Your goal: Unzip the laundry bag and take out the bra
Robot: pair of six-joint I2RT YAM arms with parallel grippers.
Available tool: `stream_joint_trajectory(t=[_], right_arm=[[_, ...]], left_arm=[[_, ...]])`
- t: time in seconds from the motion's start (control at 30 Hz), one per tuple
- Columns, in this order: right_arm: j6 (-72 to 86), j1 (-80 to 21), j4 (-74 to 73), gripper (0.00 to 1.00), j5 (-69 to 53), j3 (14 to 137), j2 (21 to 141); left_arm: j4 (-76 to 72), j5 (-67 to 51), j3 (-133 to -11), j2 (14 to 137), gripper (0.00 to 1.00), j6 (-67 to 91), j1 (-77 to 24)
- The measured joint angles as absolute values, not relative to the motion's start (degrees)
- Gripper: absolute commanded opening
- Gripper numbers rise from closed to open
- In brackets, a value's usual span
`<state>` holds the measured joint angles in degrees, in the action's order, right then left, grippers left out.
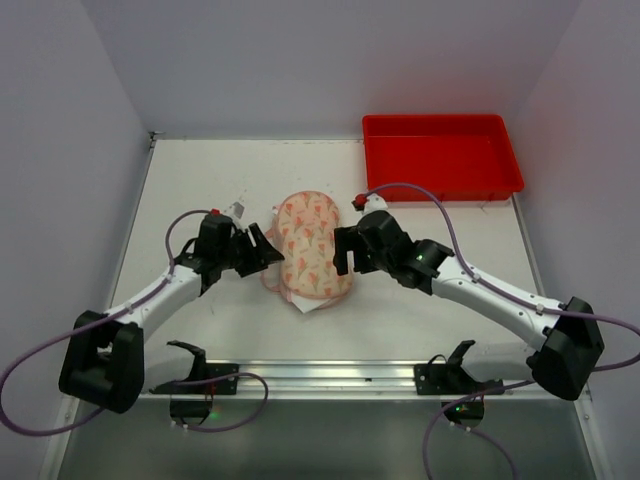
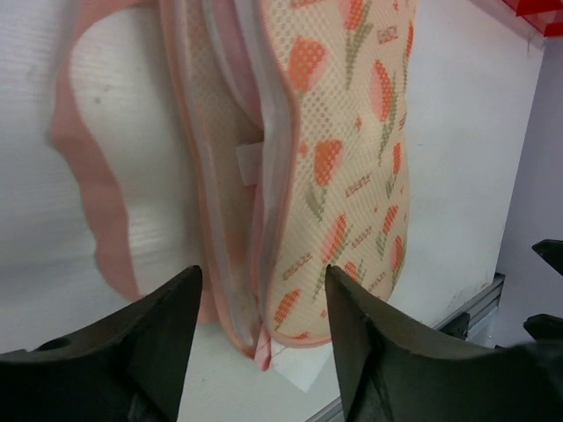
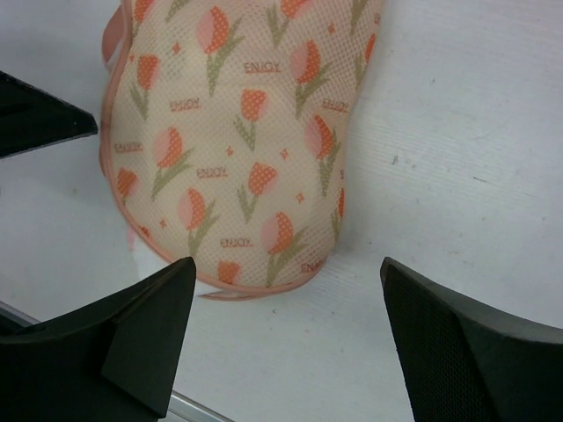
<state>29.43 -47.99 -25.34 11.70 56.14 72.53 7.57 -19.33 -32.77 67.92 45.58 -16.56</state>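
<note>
The laundry bag (image 1: 310,245), a cream mesh pouch with red-pink flower print and pink trim, lies mid-table. My left gripper (image 1: 275,250) is open at its left edge, and my right gripper (image 1: 342,250) is open at its right edge. In the left wrist view my open left gripper (image 2: 262,281) straddles the bag's near end, where the side seam (image 2: 255,176) gapes with white tape and pink fabric (image 2: 230,79) showing inside. A pink band (image 2: 88,176) loops out onto the table. In the right wrist view the bag (image 3: 237,132) lies just beyond my open right gripper (image 3: 288,272).
A red tray (image 1: 440,120) stands at the back right. A white label (image 1: 315,303) sticks out from under the bag's near end. A metal rail (image 1: 330,372) runs along the table's front edge. White walls close in the left, back and right.
</note>
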Motion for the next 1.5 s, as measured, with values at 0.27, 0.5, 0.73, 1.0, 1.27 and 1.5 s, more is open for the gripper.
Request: stream_joint_trajectory(t=[0.27,0.5,0.73,1.0,1.27,1.5], right_arm=[[32.21,-47.99,-24.86,0.93,15.55,49.82,66.61],[33.54,-47.99,-24.34,0.93,16.91,45.69,62.0],[34.39,-47.99,-23.86,0.93,17.06,43.88,60.9],[35.42,-47.99,-23.11,0.92,20.18,40.86,51.2],[34.39,-47.97,-22.87,0.92,24.58,39.18,39.05],[30.61,-47.97,-20.49,0.92,22.94,40.14,43.35]], left_arm=[[0.47,-19.25,-40.4,78.48,0.37,45.52,-21.15],[0.14,-18.26,-41.04,81.56,0.3,45.19,-21.76],[1.45,-17.21,-45.76,84.25,0.11,43.7,-24.23],[1.21,-16.71,-61.95,91.07,0.25,42.81,-34.41],[3.25,-16.88,-70.32,100.29,0.86,42.13,-42.61],[13.26,-8.67,-70.52,94.5,1.0,40.01,-40.95]])
